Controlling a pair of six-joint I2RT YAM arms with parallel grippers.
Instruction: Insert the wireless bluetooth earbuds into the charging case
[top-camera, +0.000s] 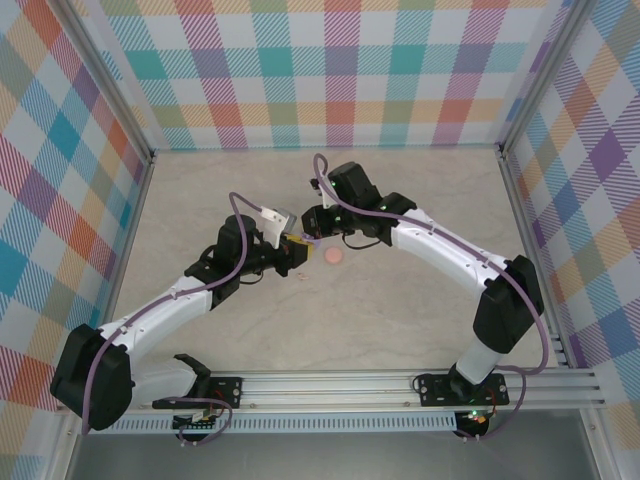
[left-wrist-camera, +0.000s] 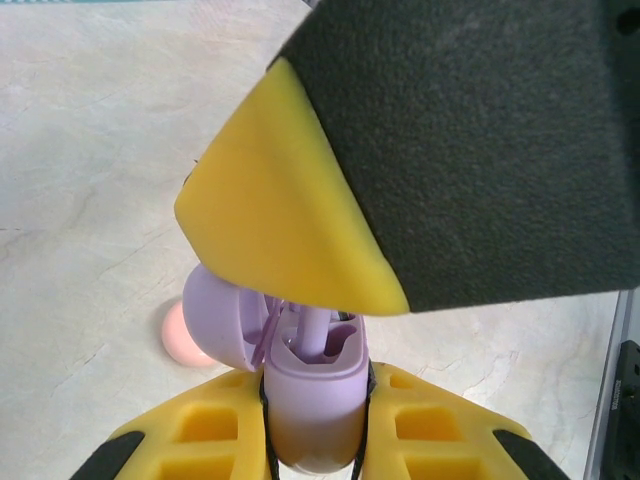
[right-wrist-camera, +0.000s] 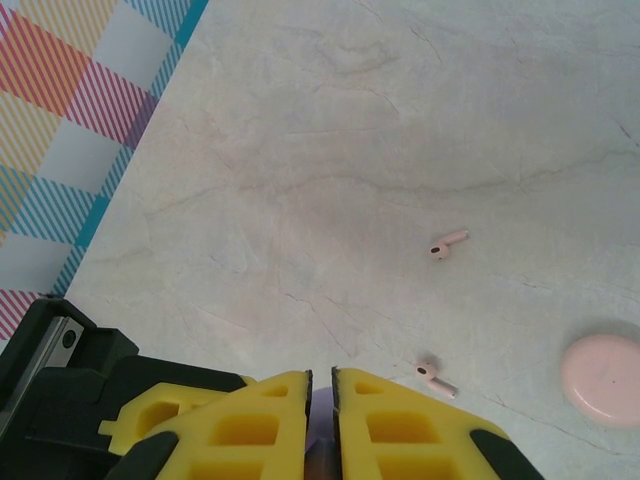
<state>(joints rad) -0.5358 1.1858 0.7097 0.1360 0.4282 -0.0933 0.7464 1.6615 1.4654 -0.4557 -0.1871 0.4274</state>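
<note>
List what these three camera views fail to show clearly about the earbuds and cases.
Left wrist: open lilac plastic charging case, opening partly hidden by a yellow-and-black finger of the right gripper.
Right wrist: round pink case cut by the right edge.
Top: two small pink stemmed earbuds too small to pick out.

Open charging case (left-wrist-camera: 315, 385) sits between left gripper (left-wrist-camera: 315, 432) fingers, one earbud (left-wrist-camera: 318, 335) standing in it. Right gripper (right-wrist-camera: 321, 400) just above the case. On table (right-wrist-camera: 400, 120): loose earbud (right-wrist-camera: 448, 243), second loose earbud (right-wrist-camera: 437, 375) nearer, closed case (right-wrist-camera: 603, 378) to their right.
</note>
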